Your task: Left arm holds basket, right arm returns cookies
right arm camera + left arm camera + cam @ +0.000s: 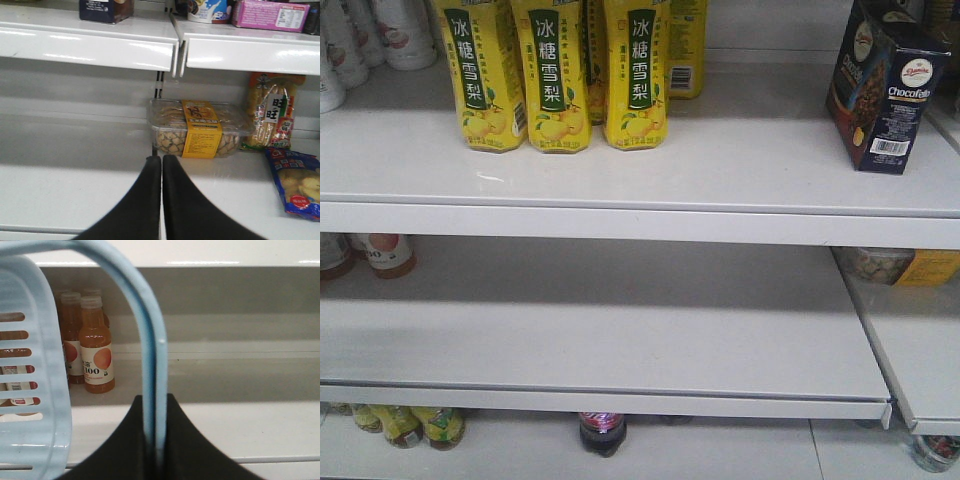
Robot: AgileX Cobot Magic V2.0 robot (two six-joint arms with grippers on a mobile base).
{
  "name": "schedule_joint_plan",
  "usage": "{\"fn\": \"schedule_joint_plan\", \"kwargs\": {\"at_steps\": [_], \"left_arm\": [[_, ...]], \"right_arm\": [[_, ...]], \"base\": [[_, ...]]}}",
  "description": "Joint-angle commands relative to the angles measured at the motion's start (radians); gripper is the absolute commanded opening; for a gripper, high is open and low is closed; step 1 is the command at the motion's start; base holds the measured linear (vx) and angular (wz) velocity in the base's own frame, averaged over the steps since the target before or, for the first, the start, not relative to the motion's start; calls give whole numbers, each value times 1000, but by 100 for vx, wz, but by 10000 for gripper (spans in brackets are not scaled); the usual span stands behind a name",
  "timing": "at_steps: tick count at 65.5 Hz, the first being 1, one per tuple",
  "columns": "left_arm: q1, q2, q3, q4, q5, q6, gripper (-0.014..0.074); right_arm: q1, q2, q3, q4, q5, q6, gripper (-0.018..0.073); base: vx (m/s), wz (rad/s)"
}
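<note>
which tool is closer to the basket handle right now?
Left. The left tool is shut on the basket handle. The right tool is shut and empty at a shelf, no basket in its view.

Navy cookies carton [883, 88] upright on shelf [720, 170]

Bright light from overhead glares off the white shelf edges [90, 47]; beneath them lies soft shadow. My basket [30, 390] blurs close to the lens.

Smooth pale-blue plastic basket with slotted sides [30, 390] looks faintly glossy, the glossy white-painted shelf boards [620, 170] mirror the lamps, the dark navy printed cardboard cookie carton [882, 90] looks satiny, and the clear plastic tub with a yellow paper label [197, 128] shines.
</note>
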Motion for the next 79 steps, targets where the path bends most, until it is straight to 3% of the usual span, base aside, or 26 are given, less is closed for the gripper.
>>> {"fn": "schedule_joint_plan", "kwargs": {"at_steps": [1,12,26,35,50,79], "left_arm": [[0,-17,-24,10,-102,17,-6],[0,-17,-24,10,-102,17,-6],[0,-17,-24,10,-102,17,-6],[0,-17,-24,10,-102,17,-6],[0,-17,-24,10,-102,17,-6],[0,-17,-24,10,-102,17,-6]], "right_arm": [[-90,6,20,78,-152,-94,-8],[-186,-5,115,284,-314,-268,-8],[-192,-6,193,450,-413,-366,-8],[-192,-7,247,482,-499,-372,-8],[-192,-7,245,532,-492,-401,-8],[-192,-7,245,528,-489,-401,-8]], "base": [[0,0],[0,0],[0,0],[0,0],[0,0],[0,0]]}}
